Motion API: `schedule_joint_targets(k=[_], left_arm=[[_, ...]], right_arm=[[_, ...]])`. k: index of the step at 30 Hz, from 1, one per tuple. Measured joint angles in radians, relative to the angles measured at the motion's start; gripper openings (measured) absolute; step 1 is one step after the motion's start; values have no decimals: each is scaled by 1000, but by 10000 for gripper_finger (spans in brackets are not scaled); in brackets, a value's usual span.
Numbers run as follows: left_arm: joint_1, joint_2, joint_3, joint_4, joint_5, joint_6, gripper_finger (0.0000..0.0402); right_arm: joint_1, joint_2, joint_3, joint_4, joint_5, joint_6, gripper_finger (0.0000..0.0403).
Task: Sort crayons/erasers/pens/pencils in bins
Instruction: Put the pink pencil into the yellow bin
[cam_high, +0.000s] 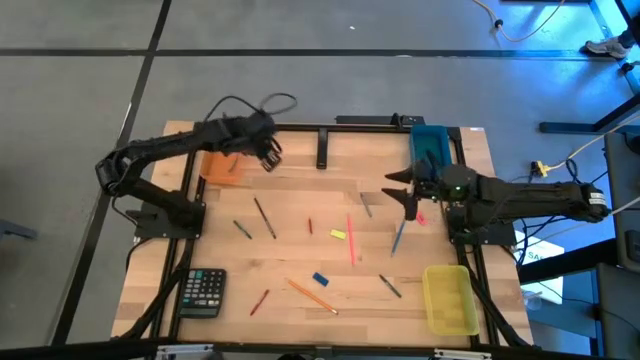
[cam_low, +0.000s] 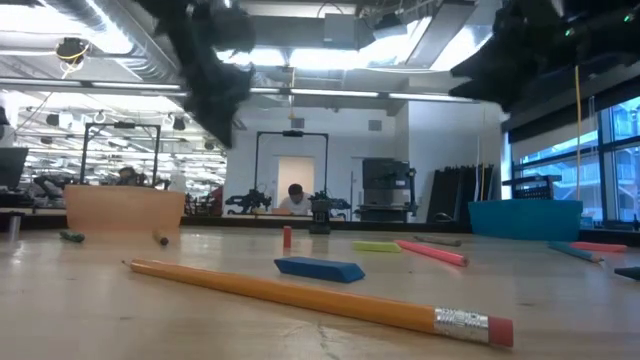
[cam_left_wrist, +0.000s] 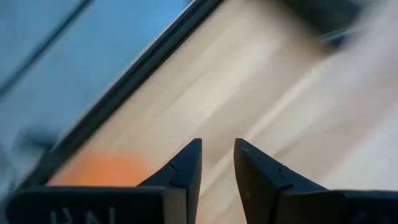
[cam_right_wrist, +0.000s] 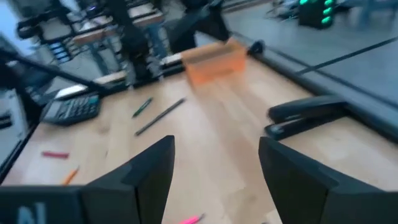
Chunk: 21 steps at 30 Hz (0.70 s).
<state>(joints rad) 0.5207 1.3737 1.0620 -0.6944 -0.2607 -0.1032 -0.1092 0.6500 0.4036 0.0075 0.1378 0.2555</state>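
Fingers of the left gripper (cam_high: 272, 152) are parted narrowly and hold nothing, just beside the orange bin (cam_high: 222, 166); if pencils (cam_high: 311, 296) are approached by both arms together, a collision with the wide-open, empty right gripper (cam_high: 408, 192) may be caused

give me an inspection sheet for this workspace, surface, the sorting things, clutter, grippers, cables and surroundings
Surface: wooden table, pens and pencils scattered across it.
Job's things: orange bin at the far left, teal bin at the far right, yellow bin at the near right; yellow eraser, blue eraser and a yellow pencil lie loose on the table.
Clutter: calculator near left; black bar-shaped thing at the far edge.
Grippers: left gripper raised beside the orange bin, fingers slightly apart, empty; right gripper open, empty, in front of the teal bin.
Cables: black cable looping behind the left arm.
Surroundings: grey floor; a person seated far behind in the low view.
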Motion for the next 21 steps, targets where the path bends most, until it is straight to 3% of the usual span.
schedule_joint_targets(k=[5, 11, 16, 21], left_arm=[[-201, 59, 21, 251, 110, 84, 85], [-367, 224, 57, 428, 197, 84, 87], [-480, 404, 160, 441, 229, 291, 88], [-547, 568, 379, 335, 245, 429, 88]], right_arm=[[38, -82, 36, -96, 132, 7, 236], [82, -96, 36, -101, 169, 43, 236], [103, -92, 37, -98, 184, 53, 236], [132, -91, 37, -95, 184, 72, 236]])
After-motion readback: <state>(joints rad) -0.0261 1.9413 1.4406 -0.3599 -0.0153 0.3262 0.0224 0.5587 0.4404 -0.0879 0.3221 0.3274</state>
